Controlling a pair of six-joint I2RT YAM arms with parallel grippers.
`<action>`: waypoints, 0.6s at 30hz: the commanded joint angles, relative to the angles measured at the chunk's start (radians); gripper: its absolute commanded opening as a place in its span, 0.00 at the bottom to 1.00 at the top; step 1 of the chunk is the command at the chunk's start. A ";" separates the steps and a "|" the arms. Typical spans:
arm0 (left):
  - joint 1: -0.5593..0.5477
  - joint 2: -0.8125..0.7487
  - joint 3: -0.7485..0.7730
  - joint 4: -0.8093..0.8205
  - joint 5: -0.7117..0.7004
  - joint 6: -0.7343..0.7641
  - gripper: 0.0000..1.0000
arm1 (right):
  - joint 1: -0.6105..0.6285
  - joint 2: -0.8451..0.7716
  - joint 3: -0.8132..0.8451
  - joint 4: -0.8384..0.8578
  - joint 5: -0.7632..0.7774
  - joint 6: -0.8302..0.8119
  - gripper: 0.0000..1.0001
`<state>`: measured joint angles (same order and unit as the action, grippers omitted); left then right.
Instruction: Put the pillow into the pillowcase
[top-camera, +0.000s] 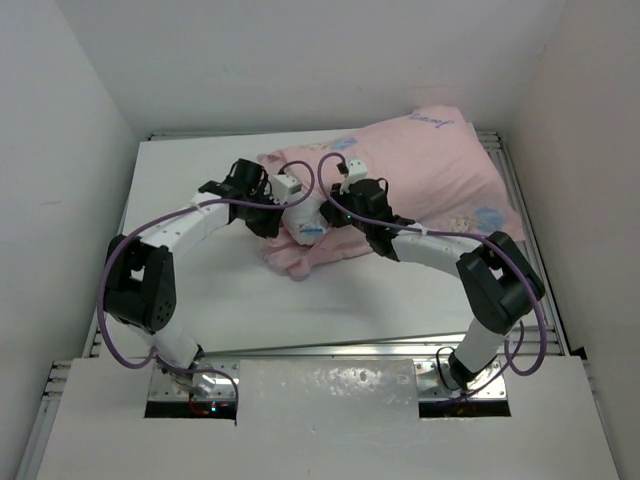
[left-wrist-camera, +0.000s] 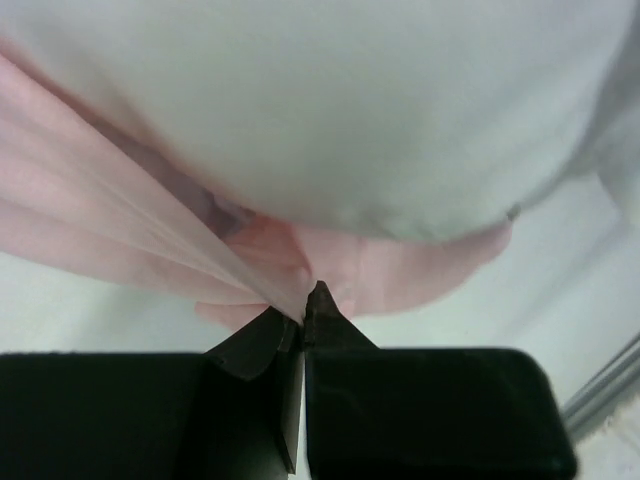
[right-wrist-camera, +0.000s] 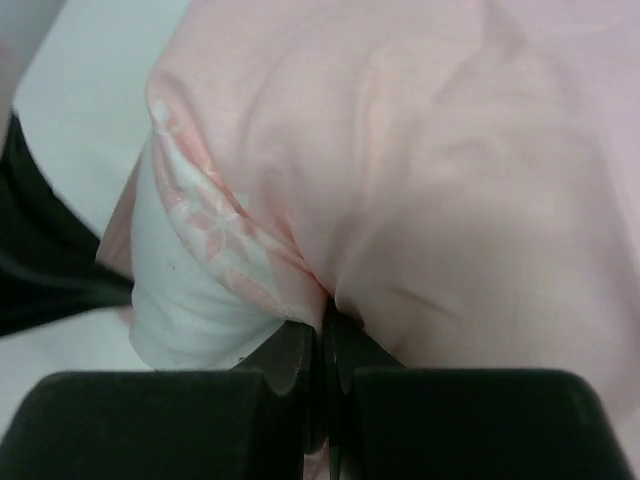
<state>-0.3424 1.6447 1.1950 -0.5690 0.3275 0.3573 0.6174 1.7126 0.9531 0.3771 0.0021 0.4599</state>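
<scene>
The pillowcase (top-camera: 430, 170) lies pale pink side out across the table's back right, bulging over the pillow inside it. Its bunched open end (top-camera: 300, 245) points toward the table's middle. My left gripper (top-camera: 295, 215) is shut on a taut fold of that pink fabric (left-wrist-camera: 303, 310), below the plump white pillow (left-wrist-camera: 330, 110). My right gripper (top-camera: 325, 222) sits close beside it, shut on the pillowcase's snowflake-printed hem (right-wrist-camera: 325, 315). A corner of the white pillow (right-wrist-camera: 190, 295) shows out of the opening just left of those jaws. Pink cloth hides the rest of the pillow in the top view.
The white table (top-camera: 220, 290) is boxed in by white walls at the back and on both sides. A metal rail (top-camera: 520, 200) runs along its right edge, and a rail (left-wrist-camera: 600, 400) also shows in the left wrist view. Purple cables loop over both arms.
</scene>
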 joint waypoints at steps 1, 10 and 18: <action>-0.004 -0.057 0.066 -0.201 0.091 0.133 0.00 | -0.027 -0.013 0.059 0.233 0.136 0.091 0.00; -0.006 -0.063 0.337 -0.391 0.312 0.203 0.00 | -0.010 0.139 0.122 0.292 0.341 0.115 0.00; -0.050 -0.004 0.473 -0.451 0.401 0.137 0.00 | 0.071 0.310 0.246 0.238 0.340 0.114 0.00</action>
<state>-0.3515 1.6390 1.6638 -0.9123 0.5526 0.5243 0.6666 1.9614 1.1065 0.6006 0.2901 0.5758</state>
